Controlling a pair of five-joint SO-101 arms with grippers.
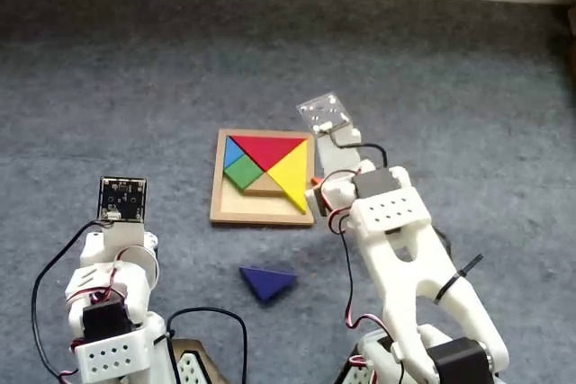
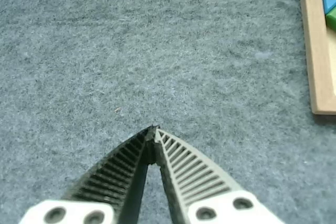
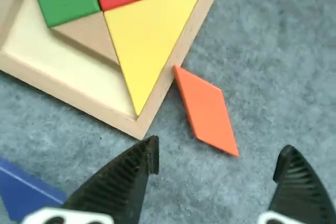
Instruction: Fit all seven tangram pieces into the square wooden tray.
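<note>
Square wooden tray [image 1: 261,219] flat on grey carpeted tabletop [image 1: 135,78], ahead of and between the two arms. Inside the tray, five pieces lying flush: large red triangle [image 1: 268,147] along the far edge, large yellow triangle [image 1: 292,175] along the edge nearest the right arm, green square [image 1: 240,173], small light-blue triangle [image 1: 235,150] at the far corner on the left arm's side, and unpainted tan wooden triangle [image 1: 264,186] wedged between green and yellow. Bare tray floor along the near edge and in the near corner on the left arm's side. Outside the tray, two pieces: orange parallelogram [image 3: 206,109] flat on the carpet just beside the tray's right-hand rim [image 3: 71,94], one corner close against the wood, contact not discernible; dark-blue triangle [image 1: 267,281] on the carpet between the arm bases, well apart from the tray. Right gripper [image 3: 220,150] spread wide and pinching nothing, poised over the carpet beside the tray's near right corner, the near end of the orange parallelogram lying between the two black fingers [image 3: 131,174]. Left gripper [image 2: 154,129] pressed together at the tips, holding nothing, pointed over bare carpet, with the tray's edge [image 2: 317,51] off to one side and well apart.
</note>
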